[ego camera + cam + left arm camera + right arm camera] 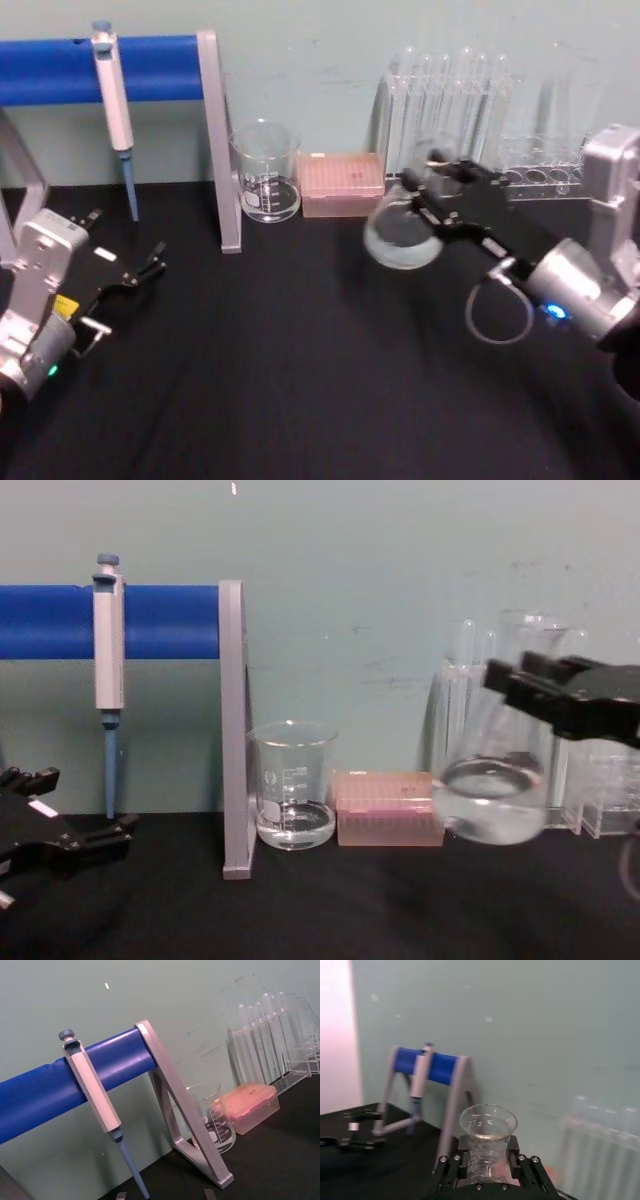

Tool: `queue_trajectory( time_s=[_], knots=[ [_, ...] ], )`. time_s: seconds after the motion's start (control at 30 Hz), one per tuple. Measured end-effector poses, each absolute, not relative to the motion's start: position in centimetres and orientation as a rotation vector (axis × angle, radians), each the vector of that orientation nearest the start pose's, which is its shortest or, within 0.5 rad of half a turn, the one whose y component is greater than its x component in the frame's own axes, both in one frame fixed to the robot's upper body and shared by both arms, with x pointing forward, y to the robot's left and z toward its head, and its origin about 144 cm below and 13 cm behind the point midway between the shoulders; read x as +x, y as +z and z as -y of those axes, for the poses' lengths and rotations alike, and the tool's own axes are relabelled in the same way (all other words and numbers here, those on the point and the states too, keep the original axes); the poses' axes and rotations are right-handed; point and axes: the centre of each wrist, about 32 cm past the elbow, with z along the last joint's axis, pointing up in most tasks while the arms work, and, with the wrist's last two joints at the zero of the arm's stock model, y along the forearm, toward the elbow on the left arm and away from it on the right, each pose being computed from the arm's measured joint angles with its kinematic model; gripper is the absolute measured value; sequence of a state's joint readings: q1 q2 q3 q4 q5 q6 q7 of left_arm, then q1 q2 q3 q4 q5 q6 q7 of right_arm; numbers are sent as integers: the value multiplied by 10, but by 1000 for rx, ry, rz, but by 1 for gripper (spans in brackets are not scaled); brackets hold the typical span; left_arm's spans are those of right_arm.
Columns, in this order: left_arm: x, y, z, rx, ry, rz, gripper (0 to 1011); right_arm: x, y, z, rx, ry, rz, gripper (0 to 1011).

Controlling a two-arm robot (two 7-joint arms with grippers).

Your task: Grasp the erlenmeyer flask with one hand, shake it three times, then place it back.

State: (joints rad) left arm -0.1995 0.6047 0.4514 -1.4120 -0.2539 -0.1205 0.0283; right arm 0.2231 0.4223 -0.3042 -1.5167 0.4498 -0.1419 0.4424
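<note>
My left hand point(143, 268) lies at the left of the black desk point(300, 380), with its fingers apart. At the far right, before the test tube rack point(480, 110), my right hand point(437, 183) is closed around the neck of the erlenmeyer flask point(400, 238). The flask is tilted and off the desk, with some clear liquid inside.

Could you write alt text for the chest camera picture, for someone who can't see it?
The right gripper, from the right, clamps the neck of the erlenmeyer flask of clear liquid. Left of it: a pink box, a beaker, a pipette hanging on a blue rack, and the open left gripper.
</note>
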Motion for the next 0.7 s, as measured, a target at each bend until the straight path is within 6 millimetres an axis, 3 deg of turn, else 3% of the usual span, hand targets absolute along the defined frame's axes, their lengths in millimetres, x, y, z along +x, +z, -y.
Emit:
queue_trajectory(
  time_s=[0.43,0.7],
  knots=[
    [489,1140,-310,305,1248,285,1001,533,1190,220,124,-541,132,465],
    [489,1140,-310,304,1248,285,1001,538,1191,206,122,-439,127,465]
  ],
)
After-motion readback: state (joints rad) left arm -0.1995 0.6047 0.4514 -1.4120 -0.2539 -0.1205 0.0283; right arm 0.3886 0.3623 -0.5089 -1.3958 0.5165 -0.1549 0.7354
